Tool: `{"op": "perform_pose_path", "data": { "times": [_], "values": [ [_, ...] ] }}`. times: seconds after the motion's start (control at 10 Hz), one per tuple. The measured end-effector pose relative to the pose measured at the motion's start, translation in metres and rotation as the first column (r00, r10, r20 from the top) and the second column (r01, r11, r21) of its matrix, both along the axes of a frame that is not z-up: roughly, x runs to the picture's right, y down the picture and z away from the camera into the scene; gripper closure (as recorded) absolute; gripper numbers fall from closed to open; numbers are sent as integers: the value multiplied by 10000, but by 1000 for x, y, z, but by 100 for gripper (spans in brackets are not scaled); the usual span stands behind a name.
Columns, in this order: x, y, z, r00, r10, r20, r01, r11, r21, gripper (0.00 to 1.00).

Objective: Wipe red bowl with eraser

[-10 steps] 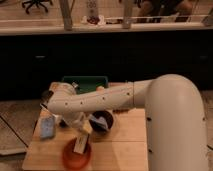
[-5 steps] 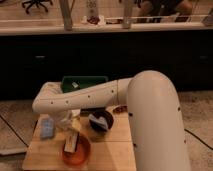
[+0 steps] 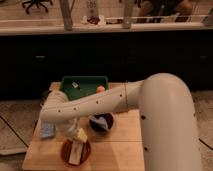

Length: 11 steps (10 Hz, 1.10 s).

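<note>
Change: compared with a second ago, the white robot arm (image 3: pixel 100 103) has shifted a little, and the gripper (image 3: pixel 76 136) sits about as high as before.
Gripper: at the front left of the light wooden table (image 3: pixel 120 150), just above the shallow round red-orange bowl (image 3: pixel 66 150); it clasps the eraser.
Eraser: small whitish-tan rectangular eraser (image 3: pixel 75 153) moves with the gripper over the red bowl, its upper end meeting the gripper.
Nearby: dark grey-black bowl (image 3: pixel 101 122) just behind to the right; light blue rectangular pad (image 3: pixel 47 131) to the left; green tray (image 3: pixel 85 82) at the back.
</note>
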<state>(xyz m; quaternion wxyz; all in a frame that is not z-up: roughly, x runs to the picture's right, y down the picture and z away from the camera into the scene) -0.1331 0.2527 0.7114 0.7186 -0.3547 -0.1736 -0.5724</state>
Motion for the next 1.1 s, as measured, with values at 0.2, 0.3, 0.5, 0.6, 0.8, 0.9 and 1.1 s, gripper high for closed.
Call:
{"op": "perform_pose_path", "data": {
  "times": [0.2,0.3,0.5,0.6,0.8,0.9,1.1],
  "values": [
    [19,-5,-2,9991,285,-323,-279,9994,186,99],
    [23,-10,0,9985,367,-398,-357,9990,275,99],
    [25,-20,3,9981,439,-434,-419,9980,465,99],
    [21,-25,5,9986,401,-353,-382,9979,532,99],
    [4,-33,7,9998,198,-40,-195,9979,623,99],
    [-8,-36,9,9998,-13,191,0,9978,661,99],
    [-20,-35,7,9975,-450,547,418,9974,579,99]
  ]
}}
